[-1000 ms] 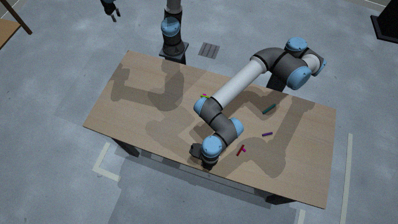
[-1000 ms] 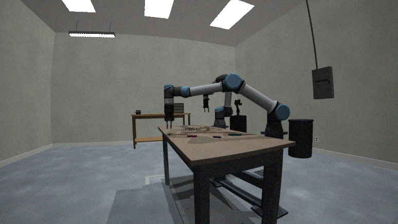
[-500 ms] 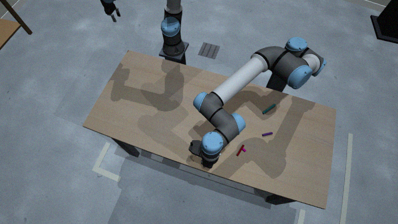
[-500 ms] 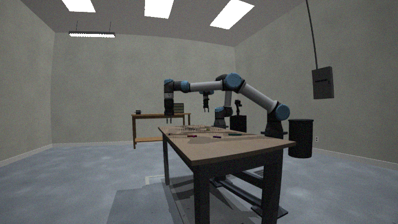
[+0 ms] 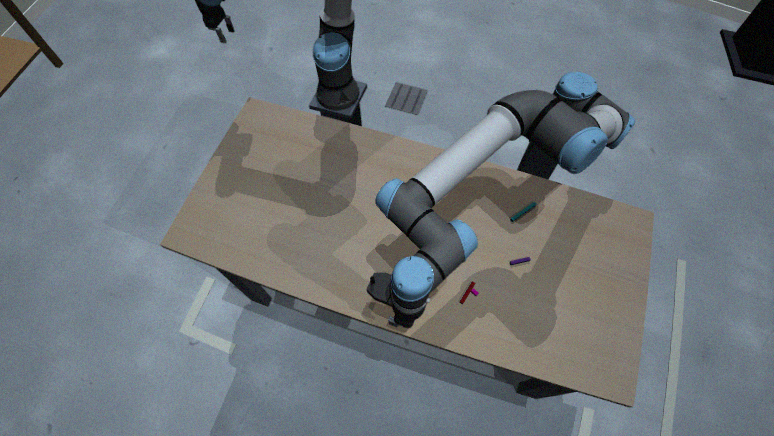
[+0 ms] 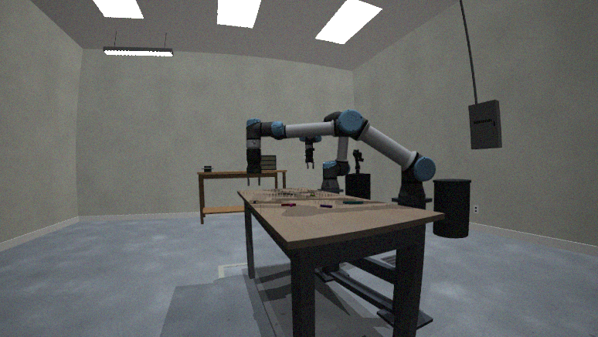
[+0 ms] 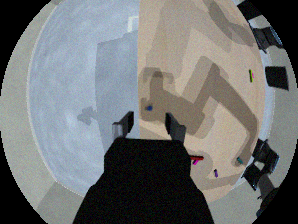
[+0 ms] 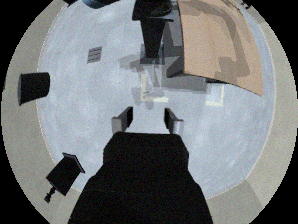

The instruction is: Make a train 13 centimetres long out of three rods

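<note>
- Left claw [image 5: 399,323] [image 6: 253,184] [image 7: 149,121]: fingers wide apart, holding nothing, poised above the table's long edge.
- Blue rod [image 6: 254,202] [image 7: 149,108]: small, lying near that edge and below the claw; hidden in the top view.
- Red rod [image 5: 465,296] [image 6: 285,204] [image 7: 196,158], with magenta rod [image 5: 475,292] [image 6: 290,205] [image 7: 195,162] at its flank, set crosswise, apparently touching; no end-to-end train here.
- Purple rod [image 5: 519,261] [image 6: 326,205] [image 7: 216,173] and, beyond it, turquoise rod [image 5: 523,211] [image 6: 353,202] [image 7: 239,160]: each lying alone.
- Lime rod [image 7: 251,76]: farther off, a pinkish rod [image 7: 253,75] beside it; whether magenta or pink cannot be told.
- Table [image 5: 606,352] [image 6: 355,228] [image 7: 170,30] [image 8: 215,45]: bears all the rods.
- Right claw [image 5: 225,32] [image 6: 310,167] [image 8: 148,117]: fingers apart, nothing between them, off the table.
- Likely hazards: a sideways brush could send the blue rod over the edge; an off-centre grasp could twist so short a piece; closing on the red rod could drag its neighbour; a slight angular error at placement would bend the train or leave a gap.
- Count: rods, seven (blue, red, magenta, purple, turquoise and lime, one each, plus the pinkish one); claws, two; work table, one.
</note>
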